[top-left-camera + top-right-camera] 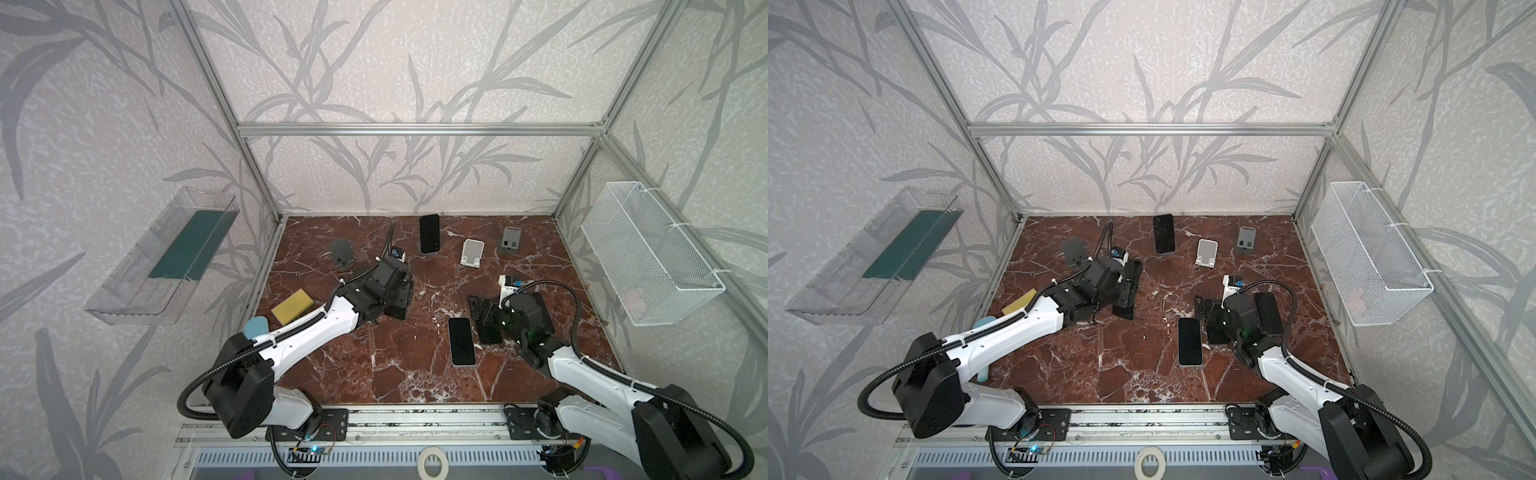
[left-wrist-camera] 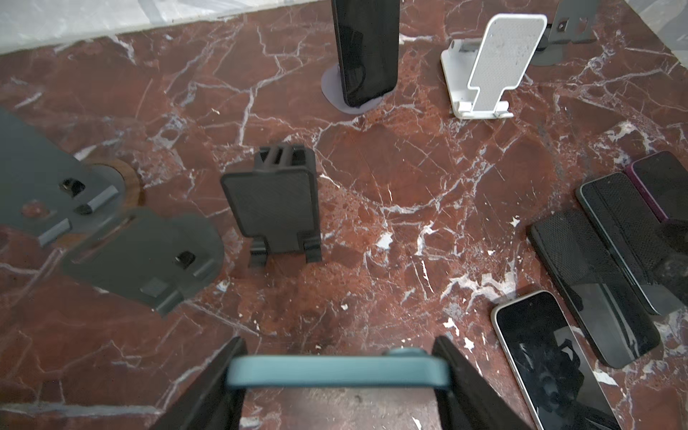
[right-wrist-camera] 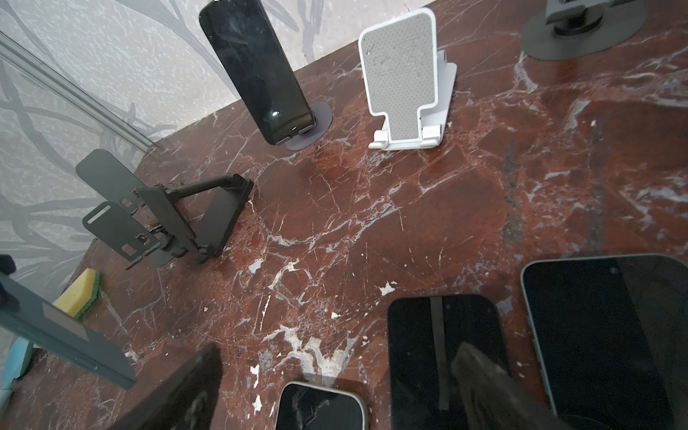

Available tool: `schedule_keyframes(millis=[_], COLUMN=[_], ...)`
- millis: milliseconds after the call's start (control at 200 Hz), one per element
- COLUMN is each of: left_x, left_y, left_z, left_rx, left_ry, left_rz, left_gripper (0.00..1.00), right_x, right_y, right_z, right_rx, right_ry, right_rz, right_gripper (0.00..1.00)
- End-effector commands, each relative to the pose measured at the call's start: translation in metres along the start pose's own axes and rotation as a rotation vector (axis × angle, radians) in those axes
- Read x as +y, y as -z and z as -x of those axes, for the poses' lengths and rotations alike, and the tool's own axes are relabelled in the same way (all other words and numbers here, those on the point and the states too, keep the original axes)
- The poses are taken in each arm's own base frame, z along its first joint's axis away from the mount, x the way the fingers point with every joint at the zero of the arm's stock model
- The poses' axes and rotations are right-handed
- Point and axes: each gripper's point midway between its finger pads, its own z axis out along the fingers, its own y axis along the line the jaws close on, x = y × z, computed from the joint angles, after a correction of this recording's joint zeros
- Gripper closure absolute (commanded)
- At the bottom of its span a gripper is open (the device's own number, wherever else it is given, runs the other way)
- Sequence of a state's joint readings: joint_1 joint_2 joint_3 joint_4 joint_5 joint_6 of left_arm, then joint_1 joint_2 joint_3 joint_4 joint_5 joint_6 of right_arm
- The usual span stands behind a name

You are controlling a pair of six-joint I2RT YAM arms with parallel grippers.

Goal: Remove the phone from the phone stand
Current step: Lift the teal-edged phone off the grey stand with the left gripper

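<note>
Teal-edged phone is seen closest in the left wrist view. It is clamped across its width between the fingers of the left gripper, whose jaws are narrowed onto it. Just ahead of that gripper a black stand is noted, empty; the phone is judged lifted clear of it. Further ahead an upright phone is propped on a round-based stand, beside an empty white stand.

Right wrist view: the right gripper is spread wide and nothing is held. A white-rimmed phone and a dark phone lie flat beneath it. The held phone is shown side-on here and appears raised off the marble table, which cannot be read from the left wrist.

Both top views: the whole layout is given, including a sponge back beside the left arm. The finger contact is hidden by the wrist.

Progress, as judged: extraction is done for the held phone and set-down is left. The upright phone is not yet removed.
</note>
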State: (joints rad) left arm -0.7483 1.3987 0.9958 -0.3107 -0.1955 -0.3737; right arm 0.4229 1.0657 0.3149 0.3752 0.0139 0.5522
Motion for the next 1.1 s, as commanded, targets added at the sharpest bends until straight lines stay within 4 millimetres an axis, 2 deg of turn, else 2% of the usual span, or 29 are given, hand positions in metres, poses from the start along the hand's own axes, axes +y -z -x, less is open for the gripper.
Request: schedule_keyframes(millis=[0,195,415,791,1096], left_x=[-0.015,-0.045,-0.059,-0.07,-0.075], left_y=[0.013,0.014,-0.005,-0.031,-0.057], left_z=[-0.005,-0.032,-0.059,-0.065,-0.072], left_rx=[-0.028,0.031,0.181,0.216,0.217], left_ry=[0.076,0.05,0.0,-0.024,0.031], left_rz=[-0.014,-0.04,-0.023,-0.008,0.012], left_gripper=[0.38,0.38,0.38,0.38,0.42], right_x=[0.01,0.009,0.009,0.009,0.01], right_y=[0.002,0.001,0.003,0.002,0.003], right_z=[0.015,0.014,0.015,0.014,0.015], right_rx=[-0.033,-0.028,-0.035,-0.031,-0.034], right_ry=[0.005,0.004,0.003,0.003,0.0], right_rz=[0.018,0.011,0.009,0.01,0.015], right_gripper=[0.03,0.03,0.03,0.03,0.03])
